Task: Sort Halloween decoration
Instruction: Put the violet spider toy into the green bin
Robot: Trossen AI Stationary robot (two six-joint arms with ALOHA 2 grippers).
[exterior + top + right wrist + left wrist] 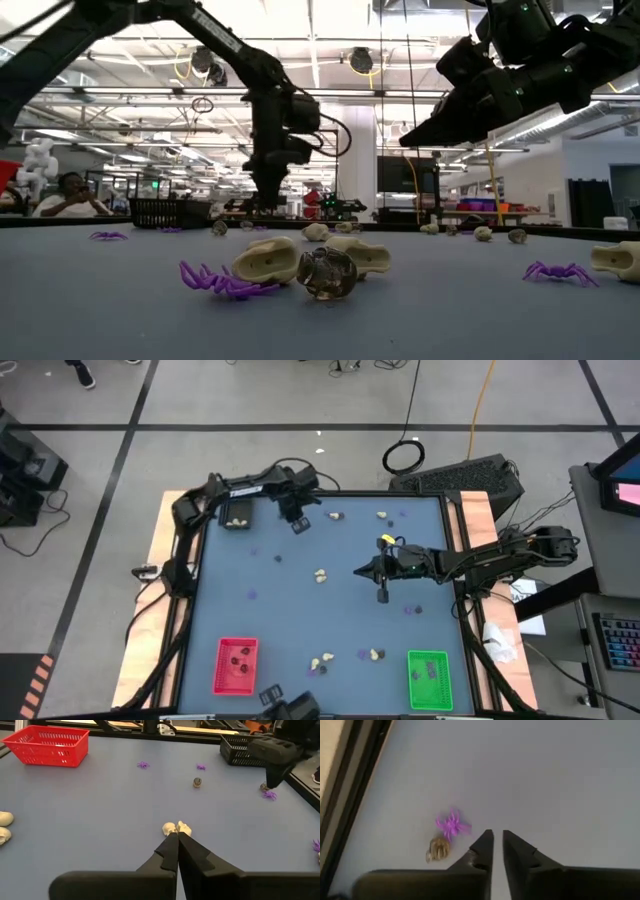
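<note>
Across the grey-blue table (pixel 300 620), the left gripper (pixel 497 840), its fingers slightly parted and empty, hangs beside a purple spider (pixel 452 824) and a brownish lump (pixel 438 849); descending off-centre, it could nudge either trinket away.

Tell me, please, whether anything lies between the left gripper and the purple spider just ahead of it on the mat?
Nothing visible does. In the left wrist view the left gripper sits beside the purple spider, with only bare mat between them. A small brownish lump lies next to the spider, not in the path.
</note>
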